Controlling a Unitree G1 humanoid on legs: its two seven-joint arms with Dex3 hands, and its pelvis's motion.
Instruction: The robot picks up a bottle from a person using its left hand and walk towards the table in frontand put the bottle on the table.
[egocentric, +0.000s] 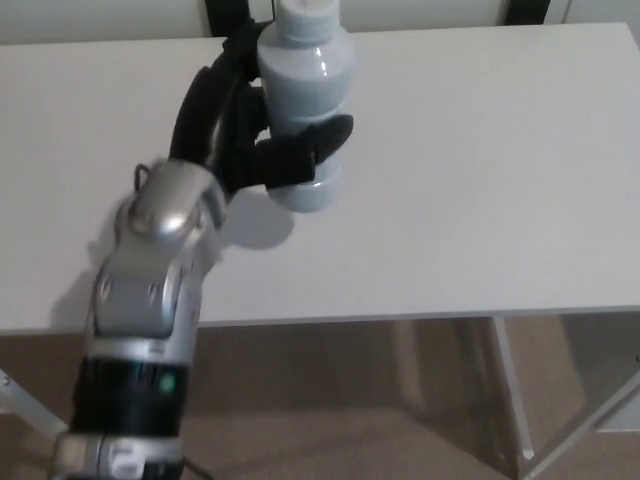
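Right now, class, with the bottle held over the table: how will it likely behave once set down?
The bottle looks stiff: the left hand clamps its waist without denting it. Its glossy sides are probably slippery. Tall and round, it may tip, then roll across the flat table.

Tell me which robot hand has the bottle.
The left robot hand, coming in from picture left, grips the pale bottle over the white table; the right robot hand is not in view.
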